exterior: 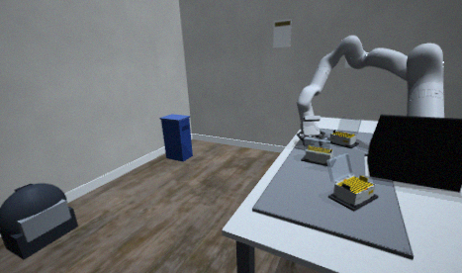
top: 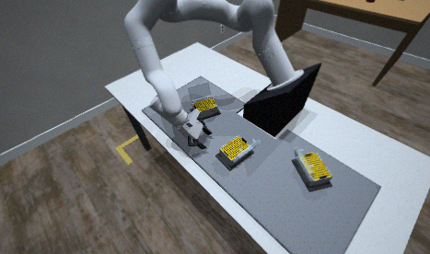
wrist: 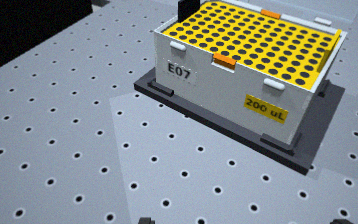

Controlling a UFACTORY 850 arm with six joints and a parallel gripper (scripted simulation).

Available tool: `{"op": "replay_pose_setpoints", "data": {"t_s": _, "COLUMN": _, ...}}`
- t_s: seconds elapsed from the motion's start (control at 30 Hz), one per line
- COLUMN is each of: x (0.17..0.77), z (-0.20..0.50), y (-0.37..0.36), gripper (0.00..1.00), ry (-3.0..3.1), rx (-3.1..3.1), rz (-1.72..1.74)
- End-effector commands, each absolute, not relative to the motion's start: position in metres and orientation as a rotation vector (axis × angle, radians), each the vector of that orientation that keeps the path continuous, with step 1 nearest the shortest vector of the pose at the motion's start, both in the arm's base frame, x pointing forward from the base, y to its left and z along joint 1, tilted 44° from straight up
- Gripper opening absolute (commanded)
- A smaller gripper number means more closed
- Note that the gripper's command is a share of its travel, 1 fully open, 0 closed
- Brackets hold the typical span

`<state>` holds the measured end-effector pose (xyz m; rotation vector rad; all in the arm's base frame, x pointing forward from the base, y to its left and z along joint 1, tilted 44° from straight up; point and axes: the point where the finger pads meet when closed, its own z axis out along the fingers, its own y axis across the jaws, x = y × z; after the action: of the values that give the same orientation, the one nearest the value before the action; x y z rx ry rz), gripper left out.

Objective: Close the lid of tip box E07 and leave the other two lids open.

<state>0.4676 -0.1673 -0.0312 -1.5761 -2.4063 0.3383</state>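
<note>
Tip box E07 (wrist: 251, 65) fills the wrist view. It is white with a yellow tip rack, an "E07" sticker (wrist: 179, 72) and a "200 uL" label on the wall facing me. It sits on a dark holder plate (wrist: 241, 122). It is the middle box in the top and exterior views (top: 235, 149) (exterior: 319, 152). Its clear lid (top: 252, 144) stands open on the far side. My gripper (top: 196, 134) (exterior: 305, 135) is open and empty, low over the mat a short way in front of the sticker wall. Only its fingertips show at the bottom edge of the wrist view.
Two more tip boxes with open lids stand on the grey perforated mat: one behind my gripper (top: 205, 106) and one at the far end (top: 313, 167). A black screen (top: 281, 103) stands at the back edge of the mat, beside the arm's base.
</note>
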Motion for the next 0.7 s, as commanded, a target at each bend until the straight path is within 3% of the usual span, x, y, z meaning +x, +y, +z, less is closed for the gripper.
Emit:
{"op": "replay_pose_setpoints", "data": {"t_s": 0.0, "x": 0.468, "z": -0.031, "y": -0.167, "gripper": 1.0, "ry": -2.407, "rx": -1.576, "rz": 0.338}}
{"op": "replay_pose_setpoints", "data": {"t_s": 0.67, "x": 0.465, "z": 0.02, "y": -0.119, "gripper": 1.0, "ry": -2.407, "rx": -1.576, "rz": 0.338}}
